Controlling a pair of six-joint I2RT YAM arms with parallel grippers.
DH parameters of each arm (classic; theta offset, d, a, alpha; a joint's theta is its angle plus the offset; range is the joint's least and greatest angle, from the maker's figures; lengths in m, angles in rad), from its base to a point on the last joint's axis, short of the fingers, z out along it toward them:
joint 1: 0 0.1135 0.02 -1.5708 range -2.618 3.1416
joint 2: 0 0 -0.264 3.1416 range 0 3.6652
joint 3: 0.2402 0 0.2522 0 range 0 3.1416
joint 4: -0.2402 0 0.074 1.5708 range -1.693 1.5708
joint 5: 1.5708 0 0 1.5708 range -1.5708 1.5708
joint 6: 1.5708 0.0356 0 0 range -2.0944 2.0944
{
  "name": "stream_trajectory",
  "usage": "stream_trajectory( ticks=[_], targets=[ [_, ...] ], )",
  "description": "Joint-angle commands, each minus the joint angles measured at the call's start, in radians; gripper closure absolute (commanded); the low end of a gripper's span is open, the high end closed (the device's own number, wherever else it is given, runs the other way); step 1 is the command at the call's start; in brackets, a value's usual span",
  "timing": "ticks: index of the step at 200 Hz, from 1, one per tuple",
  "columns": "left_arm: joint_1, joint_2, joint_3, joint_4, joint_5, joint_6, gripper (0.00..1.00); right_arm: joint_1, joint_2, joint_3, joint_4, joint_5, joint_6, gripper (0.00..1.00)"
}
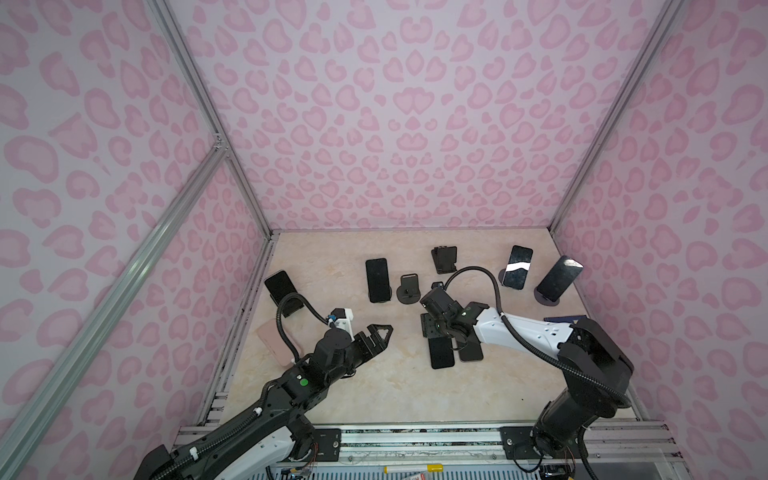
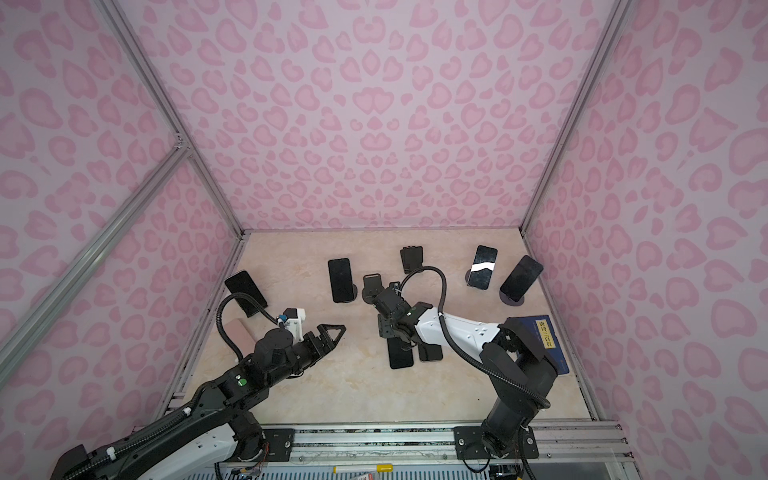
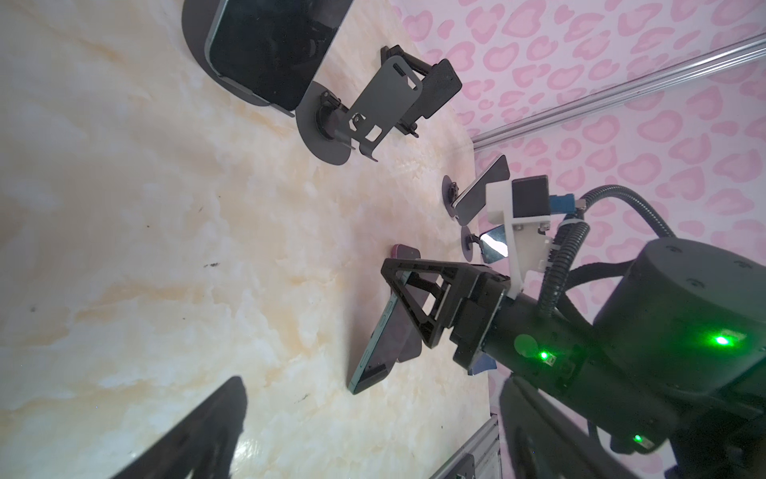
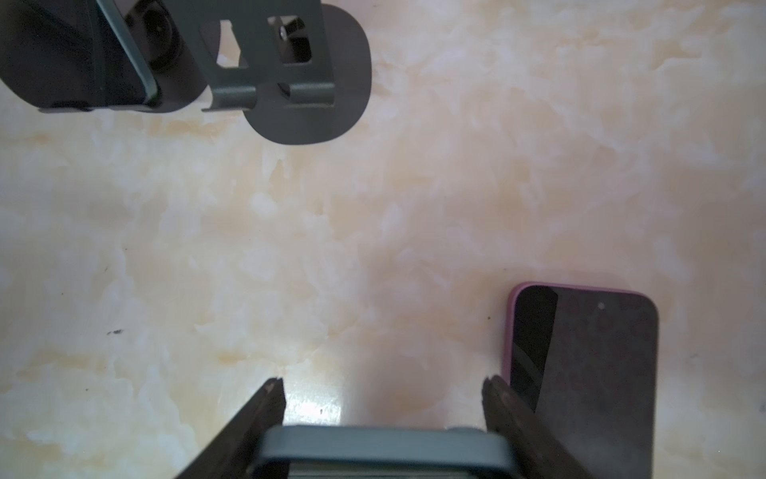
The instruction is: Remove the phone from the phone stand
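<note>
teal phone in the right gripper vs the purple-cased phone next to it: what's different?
The teal phone is clamped in the right gripper; the purple-cased phone is not gripped. The teal phone is tilted, gripped end raised; the purple-cased phone lies flat on the table, screen up. Both faces are dark.

Soft, even light, faint shadows.
Glare patch on the worktop (image 4: pixel 315 404); near fingers (image 4: pixel 253 427) blurred; top views bend at edges.
</note>
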Motion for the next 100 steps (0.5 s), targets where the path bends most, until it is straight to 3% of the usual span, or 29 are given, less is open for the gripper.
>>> stream_trajectory(
  ticks=[1,100],
  targets=[
    [-0.001,-0.002,0.006,0.0,-0.013,0.003,0.02,-0.01,0.029,-0.006,0.045,-0.013,0.01,0.33],
    [-0.001,0.031,0.024,0.002,-0.014,0.043,0.01,-0.012,0.11,-0.045,0.138,0.067,0.074,0.33]
  ],
)
